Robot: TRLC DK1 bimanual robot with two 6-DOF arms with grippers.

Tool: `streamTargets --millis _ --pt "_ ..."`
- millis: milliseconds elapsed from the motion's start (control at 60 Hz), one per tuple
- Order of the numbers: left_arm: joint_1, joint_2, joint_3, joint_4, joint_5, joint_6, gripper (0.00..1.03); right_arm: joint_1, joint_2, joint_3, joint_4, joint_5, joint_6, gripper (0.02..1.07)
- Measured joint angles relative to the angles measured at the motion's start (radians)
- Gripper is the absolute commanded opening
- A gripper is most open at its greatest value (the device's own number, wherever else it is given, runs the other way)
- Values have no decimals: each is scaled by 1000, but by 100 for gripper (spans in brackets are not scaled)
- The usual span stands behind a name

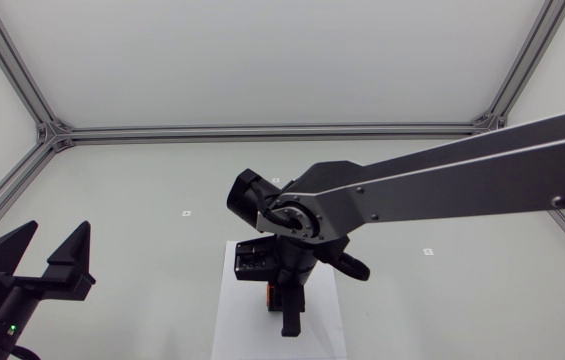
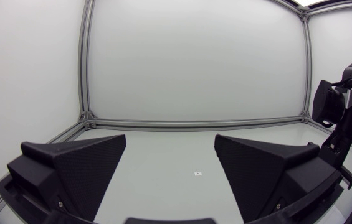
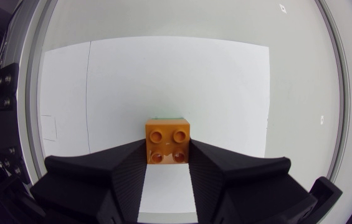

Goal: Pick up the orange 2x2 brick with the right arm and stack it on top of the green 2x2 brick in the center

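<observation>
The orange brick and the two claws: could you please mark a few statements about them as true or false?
1. The right claw has a finger against each side of the orange brick. True.
2. The left claw holds a brick. False: it is open, with nothing between its fingers.
3. A thin edge of the green brick shows just beyond the orange brick. True.
4. The right arm comes into the head view from the left edge. False: it comes in from the right edge.
5. The orange brick is over bare grey table. False: the white sheet lies all around it.
</observation>
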Motion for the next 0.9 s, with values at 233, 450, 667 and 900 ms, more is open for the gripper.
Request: streamTargets --millis 233,450,667,900 --pt "0 0 0 0 0 0 99 -5 0 0 0 1 -3 21" --pt "0 0 0 0 0 0 99 -4 0 0 -1 19 -3 21" --pt "0 0 0 0 0 0 99 -3 8 6 -5 27 -3 21" --pt "0 0 0 0 0 0 99 5 18 18 -16 39 -8 20"
